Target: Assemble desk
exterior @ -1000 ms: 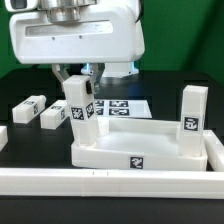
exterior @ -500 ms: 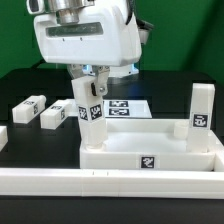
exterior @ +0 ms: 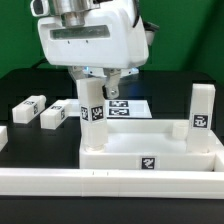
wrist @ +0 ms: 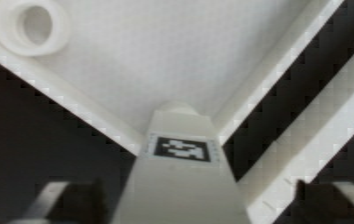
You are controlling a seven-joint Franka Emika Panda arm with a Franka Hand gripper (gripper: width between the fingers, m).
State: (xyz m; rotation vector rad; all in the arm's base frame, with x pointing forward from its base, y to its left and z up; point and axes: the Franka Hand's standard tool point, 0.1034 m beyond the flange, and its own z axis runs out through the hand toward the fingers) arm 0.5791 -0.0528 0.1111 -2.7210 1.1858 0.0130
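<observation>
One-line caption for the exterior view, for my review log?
Tool has its fingers open around a white square-section leg block upright at a corner of the white rimmed desk top.

Counted: one desk top [exterior: 150,150]; four leg blocks, namely one [exterior: 91,118] between the gripper's fingers [exterior: 88,79], one upright [exterior: 203,108], two lying [exterior: 29,108] [exterior: 55,115]; one marker board [exterior: 124,107].

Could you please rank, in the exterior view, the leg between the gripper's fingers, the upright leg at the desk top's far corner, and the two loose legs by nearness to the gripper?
1. Leg between the gripper's open fingers.
2. Two loose legs, lying toward the exterior view's left.
3. Upright leg, on the exterior view's right.
</observation>
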